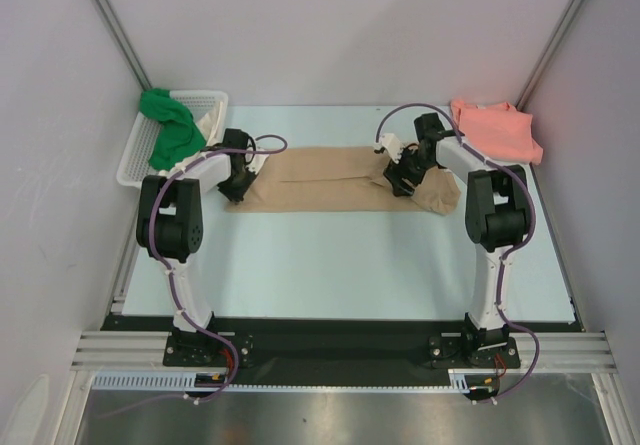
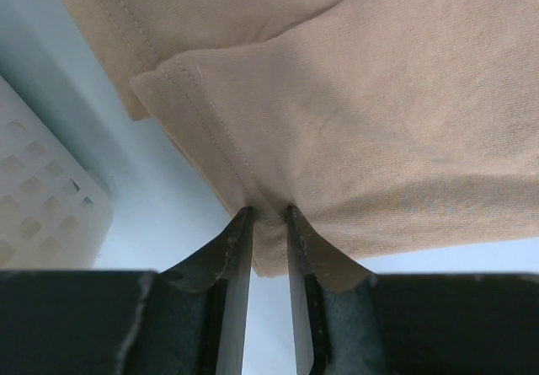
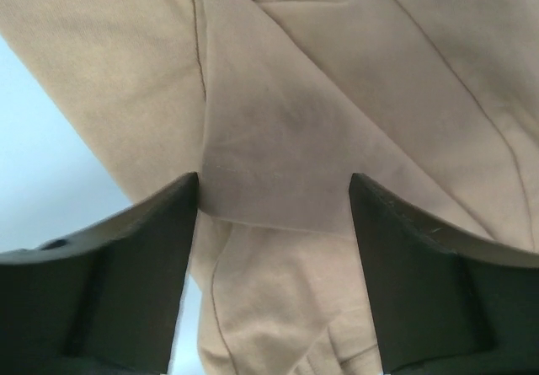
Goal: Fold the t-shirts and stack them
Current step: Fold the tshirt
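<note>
A tan t-shirt (image 1: 330, 178) lies folded into a long band across the middle of the table. My left gripper (image 1: 237, 181) is at its left end, and in the left wrist view the gripper (image 2: 268, 216) is shut on a hemmed corner of the tan t-shirt (image 2: 370, 122). My right gripper (image 1: 403, 177) hovers over the band's right part. The right wrist view shows that gripper (image 3: 274, 191) open, with a folded flap of the tan t-shirt (image 3: 278, 131) lying loose between its fingers. A salmon pink t-shirt (image 1: 495, 130) sits at the back right. Green (image 1: 168, 130) and cream (image 1: 209, 125) t-shirts are at the basket.
A white lattice basket (image 1: 138, 160) stands at the back left against the wall, and its corner (image 2: 42, 202) shows beside the left gripper. Grey walls enclose the table on three sides. The arm bases stand on the black near edge (image 1: 330, 340).
</note>
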Controlling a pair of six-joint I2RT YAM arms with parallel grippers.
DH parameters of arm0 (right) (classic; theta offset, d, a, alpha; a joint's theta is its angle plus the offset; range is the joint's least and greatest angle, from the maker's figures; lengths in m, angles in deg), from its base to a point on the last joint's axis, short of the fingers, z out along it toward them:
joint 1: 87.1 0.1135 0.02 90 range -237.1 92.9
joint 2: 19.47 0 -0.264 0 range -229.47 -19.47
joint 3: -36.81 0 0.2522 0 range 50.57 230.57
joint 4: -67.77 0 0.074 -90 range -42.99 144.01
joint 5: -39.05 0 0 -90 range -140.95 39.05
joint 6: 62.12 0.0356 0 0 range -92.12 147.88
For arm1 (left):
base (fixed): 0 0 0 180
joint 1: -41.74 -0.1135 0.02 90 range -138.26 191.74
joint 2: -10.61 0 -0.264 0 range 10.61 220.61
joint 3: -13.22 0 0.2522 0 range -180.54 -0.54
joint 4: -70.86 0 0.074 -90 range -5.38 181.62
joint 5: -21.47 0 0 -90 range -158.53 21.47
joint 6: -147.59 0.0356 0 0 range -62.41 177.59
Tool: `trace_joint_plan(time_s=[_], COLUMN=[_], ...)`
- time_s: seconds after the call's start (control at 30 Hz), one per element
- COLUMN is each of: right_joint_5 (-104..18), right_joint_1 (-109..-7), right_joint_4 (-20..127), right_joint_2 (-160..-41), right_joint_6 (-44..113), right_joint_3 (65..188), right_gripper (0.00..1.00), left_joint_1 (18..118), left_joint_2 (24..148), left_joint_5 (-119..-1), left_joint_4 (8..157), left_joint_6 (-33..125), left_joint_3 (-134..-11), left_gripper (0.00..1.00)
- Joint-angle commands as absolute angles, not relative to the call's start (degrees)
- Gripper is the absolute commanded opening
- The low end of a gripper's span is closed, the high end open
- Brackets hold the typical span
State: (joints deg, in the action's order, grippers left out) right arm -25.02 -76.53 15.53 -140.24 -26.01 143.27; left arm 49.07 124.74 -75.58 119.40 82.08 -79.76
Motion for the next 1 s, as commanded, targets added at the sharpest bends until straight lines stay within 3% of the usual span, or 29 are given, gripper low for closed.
trace_joint_plan(time_s=[0.0,0.07,0.2,0.33,0.47,0.97], right_joint_5=[-25.5,-25.6,-26.4,-26.9,-27.9,-30.6], right_joint_1=[-76.0,-76.0,-75.9,-75.3,-74.7,-73.2], right_joint_4=[14.5,15.4,17.5,17.9,17.5,16.1], right_joint_2=[-141.5,-140.9,-139.8,-138.9,-140.0,-146.7], right_joint_6=[-26.1,-25.2,-24.9,-26.2,-27.3,-28.2], right_joint_3=[146.5,146.4,146.5,147.0,149.3,161.0], right_gripper=[0.68,0.61,0.29,0.24,0.06,0.06], left_joint_1=[48.8,48.8,48.8,48.8,48.9,48.9], left_joint_2=[125.2,125.3,125.4,125.7,125.8,125.3], left_joint_5=[-77.1,-77.1,-77.0,-76.7,-76.4,-77.2], left_joint_4=[119.5,119.5,119.2,119.2,119.2,118.6], left_joint_6=[81.9,81.8,81.6,81.4,81.2,81.5], left_joint_3=[-80.5,-80.5,-80.4,-80.7,-80.9,-80.4], left_gripper=[0.27,0.27,0.27,0.27,0.27,0.27])
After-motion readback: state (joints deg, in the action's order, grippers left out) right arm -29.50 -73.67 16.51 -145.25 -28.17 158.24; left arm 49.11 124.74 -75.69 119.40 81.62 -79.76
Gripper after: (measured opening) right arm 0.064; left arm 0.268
